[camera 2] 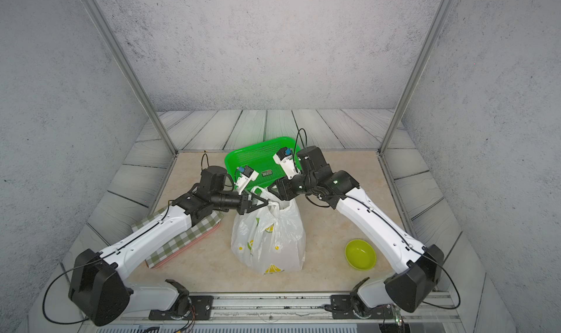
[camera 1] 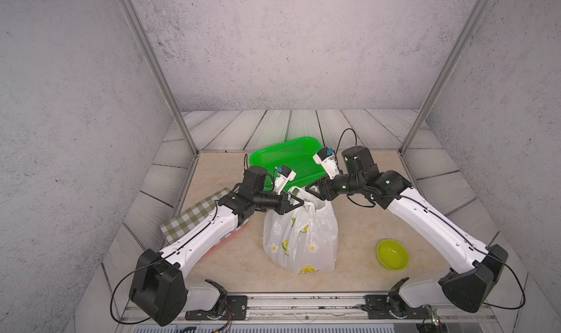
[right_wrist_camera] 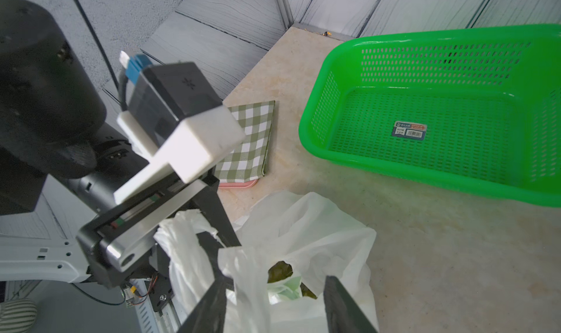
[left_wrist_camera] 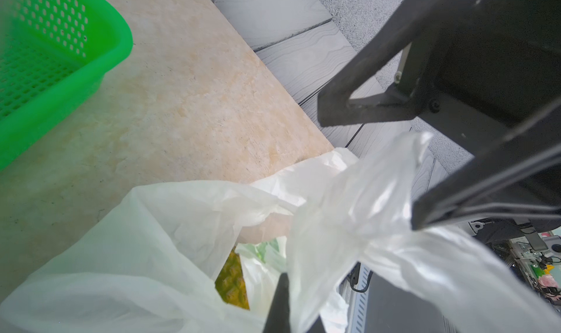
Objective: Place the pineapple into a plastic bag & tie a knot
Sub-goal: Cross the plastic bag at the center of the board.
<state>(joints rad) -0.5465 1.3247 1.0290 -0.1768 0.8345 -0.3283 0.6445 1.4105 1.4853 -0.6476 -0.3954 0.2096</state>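
The plastic bag [camera 1: 300, 237] [camera 2: 270, 240] stands mid-table, white with lemon prints, its mouth partly open. Through the opening I see the pineapple [left_wrist_camera: 232, 283] [right_wrist_camera: 279, 270] inside. My left gripper [camera 1: 299, 203] [camera 2: 266, 203] is shut on one bunched handle [left_wrist_camera: 349, 210] and holds it up at the bag's top. My right gripper [camera 1: 309, 190] [right_wrist_camera: 274, 298] hovers over the far side of the mouth. It is open, its jaws apart with the other handle strip [right_wrist_camera: 243, 280] rising between them. No knot shows in any view.
A green mesh basket [camera 1: 288, 161] [right_wrist_camera: 440, 119] sits just behind the bag, holding only a label. A checked cloth on a pink tray [camera 1: 194, 216] lies under the left arm. A yellow-green bowl [camera 1: 393, 254] stands front right.
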